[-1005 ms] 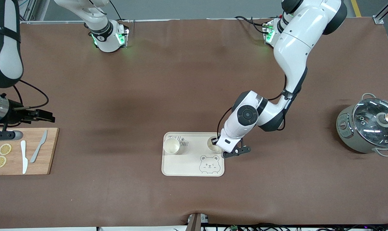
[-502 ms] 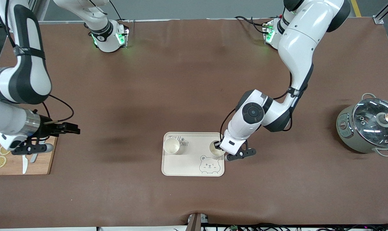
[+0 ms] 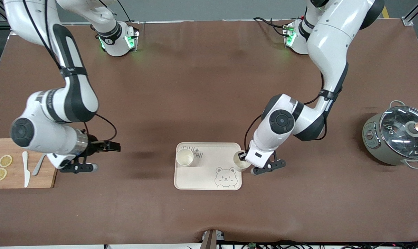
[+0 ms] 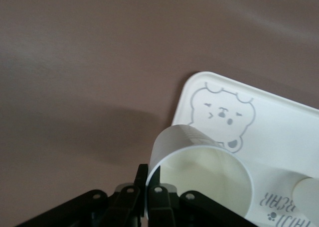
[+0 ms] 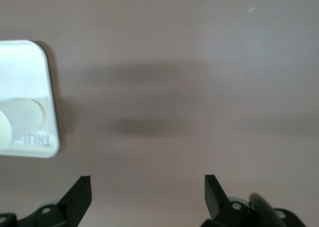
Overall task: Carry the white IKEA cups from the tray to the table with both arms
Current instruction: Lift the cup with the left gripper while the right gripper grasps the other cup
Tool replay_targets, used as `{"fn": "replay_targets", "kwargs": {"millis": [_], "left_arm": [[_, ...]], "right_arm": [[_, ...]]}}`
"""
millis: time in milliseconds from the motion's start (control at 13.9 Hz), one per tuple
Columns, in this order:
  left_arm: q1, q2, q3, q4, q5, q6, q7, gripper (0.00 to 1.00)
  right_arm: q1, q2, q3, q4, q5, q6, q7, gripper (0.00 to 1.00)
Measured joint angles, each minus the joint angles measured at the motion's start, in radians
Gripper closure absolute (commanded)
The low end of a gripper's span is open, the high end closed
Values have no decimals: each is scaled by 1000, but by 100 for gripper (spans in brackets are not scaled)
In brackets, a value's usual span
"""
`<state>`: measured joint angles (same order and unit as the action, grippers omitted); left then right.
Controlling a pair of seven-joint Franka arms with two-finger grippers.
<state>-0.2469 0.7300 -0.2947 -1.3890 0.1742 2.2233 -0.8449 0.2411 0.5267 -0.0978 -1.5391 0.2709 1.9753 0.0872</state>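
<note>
Carrying one white cup (image 3: 241, 161) off the tray's (image 3: 198, 183) edge, my left tool (image 3: 246, 159) is pinching its rim; my right tool (image 3: 102, 157), gaping empty, is approaching over the bench (image 3: 202, 86).

Wooden cutting board (image 3: 8, 180) at the right arm's end of the table, partly hidden along one edge. On the board: two lemon slices (image 3: 2, 167), one nearer the front camera than the other; a white knife (image 3: 25, 168) just beside the slices, lying lengthwise; a grey knife (image 3: 39, 165) beside the white one, tilted, its tip end covered. Well apart from the board, at the left arm's end: grey cooking pot (image 3: 395, 138) with glass lid (image 3: 406, 130), copper-coloured knob on top.
</note>
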Motion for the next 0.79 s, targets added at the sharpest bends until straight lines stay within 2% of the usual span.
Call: {"fn": "replay_targets", "kwargs": {"millis": [215,502,789], "left_arm": [[60,-41,0,-24,1,-73,61,100],[167,-96,0,-145,1,-87,192,100],[248,-134,0,-260,1,-86,244,100]], "right_arm": [[68,54,1,-1,27,75,112,0],[177,80,2,-1,28,176,262,0],[265,119,3,-1,28,295,389,0]]}}
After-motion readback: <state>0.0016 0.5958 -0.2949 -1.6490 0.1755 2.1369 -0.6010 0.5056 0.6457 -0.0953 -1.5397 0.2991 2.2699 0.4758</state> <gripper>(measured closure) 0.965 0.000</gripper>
